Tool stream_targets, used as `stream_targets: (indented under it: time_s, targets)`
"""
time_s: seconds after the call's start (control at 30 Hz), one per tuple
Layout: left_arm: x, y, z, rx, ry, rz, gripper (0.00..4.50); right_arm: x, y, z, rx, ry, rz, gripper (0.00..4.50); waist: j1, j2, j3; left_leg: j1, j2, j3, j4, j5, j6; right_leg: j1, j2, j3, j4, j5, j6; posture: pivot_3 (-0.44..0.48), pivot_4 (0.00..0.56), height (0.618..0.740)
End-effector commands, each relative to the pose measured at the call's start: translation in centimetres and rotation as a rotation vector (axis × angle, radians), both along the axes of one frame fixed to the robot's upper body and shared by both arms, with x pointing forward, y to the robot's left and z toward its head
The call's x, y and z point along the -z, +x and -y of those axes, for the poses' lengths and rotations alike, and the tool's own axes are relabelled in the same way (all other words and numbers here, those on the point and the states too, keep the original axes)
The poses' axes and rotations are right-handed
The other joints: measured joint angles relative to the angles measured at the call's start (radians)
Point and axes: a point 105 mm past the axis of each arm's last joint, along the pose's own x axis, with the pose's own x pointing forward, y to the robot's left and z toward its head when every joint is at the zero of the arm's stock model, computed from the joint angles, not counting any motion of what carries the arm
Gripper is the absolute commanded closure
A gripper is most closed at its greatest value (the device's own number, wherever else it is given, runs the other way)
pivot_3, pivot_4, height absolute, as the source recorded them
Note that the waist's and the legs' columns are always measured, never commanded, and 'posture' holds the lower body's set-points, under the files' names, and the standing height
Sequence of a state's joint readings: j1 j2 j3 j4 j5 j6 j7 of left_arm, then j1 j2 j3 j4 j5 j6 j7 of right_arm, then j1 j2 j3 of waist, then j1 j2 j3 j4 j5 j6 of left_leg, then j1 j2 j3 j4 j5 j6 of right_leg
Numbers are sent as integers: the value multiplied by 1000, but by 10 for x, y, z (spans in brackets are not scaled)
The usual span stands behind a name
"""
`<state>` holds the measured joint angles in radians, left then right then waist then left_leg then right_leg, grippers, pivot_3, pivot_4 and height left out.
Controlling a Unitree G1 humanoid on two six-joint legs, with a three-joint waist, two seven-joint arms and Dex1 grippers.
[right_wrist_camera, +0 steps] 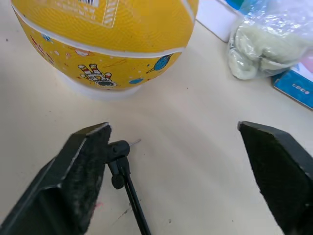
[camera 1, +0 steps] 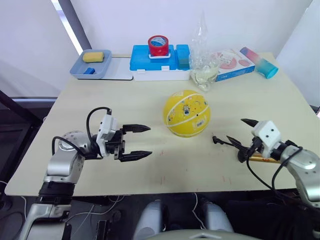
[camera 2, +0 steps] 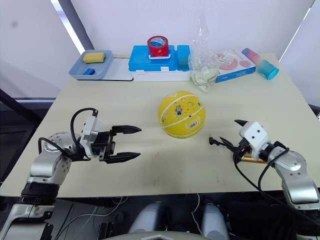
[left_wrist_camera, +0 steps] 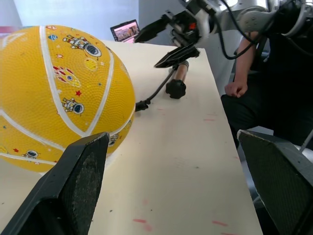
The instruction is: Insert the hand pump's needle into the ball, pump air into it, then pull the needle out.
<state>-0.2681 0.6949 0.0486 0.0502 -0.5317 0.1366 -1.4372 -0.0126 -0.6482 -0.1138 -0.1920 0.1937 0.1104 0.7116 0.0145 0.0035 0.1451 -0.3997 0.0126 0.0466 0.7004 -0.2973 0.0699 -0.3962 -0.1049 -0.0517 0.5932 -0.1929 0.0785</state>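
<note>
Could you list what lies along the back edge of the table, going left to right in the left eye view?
Grey tray holding a yellow sponge → blue box with a red tape roll on top → clear plastic bag → flat printed box → teal bottle.

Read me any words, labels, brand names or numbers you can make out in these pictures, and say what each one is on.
No text here can be read.
Ball: cartoon rocket and astronaut prints, plus a printed label with a barcode, too small to read.
Flat box at the table's back: printing too blurred to read.
Red tape roll, blue case, teal and pink tube: no lettering legible.
</note>
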Motion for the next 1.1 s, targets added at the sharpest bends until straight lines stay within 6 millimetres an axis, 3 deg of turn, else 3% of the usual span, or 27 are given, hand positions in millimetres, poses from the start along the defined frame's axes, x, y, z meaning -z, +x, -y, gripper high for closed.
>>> stream_targets:
  time_s: [0.03,0.37,0.6,0.83,1.1]
  targets:
    - [-1,-3,-3,-29,0,23,0,-18,-16,12,40,103,42,40,1,0,0,0,0,0,0,0,0,0,0,0,0,0,0,0,150,737]
    - [21,-1,-17,-216,-9,6,0,-3,-63,39,122,225,-54,40,0,1,0,2,2,1,-2,-2,4,0,0,1,0,0,0,0,150,737]
    - [46,-12,-35,-362,51,-46,0,27,-92,75,229,222,-141,40,0,1,0,2,3,1,-2,-3,4,-1,0,1,0,0,-1,0,150,737]
    - [60,-29,-47,-485,59,-56,0,54,-104,97,260,273,-199,40,-2,1,0,2,4,1,-2,-6,0,-2,-4,3,-1,0,-1,0,150,737]
    - [76,-34,-55,-632,118,-61,0,70,-105,105,246,295,-203,40,0,3,1,2,5,2,-4,-6,0,-4,-4,3,-1,0,-1,0,150,737]
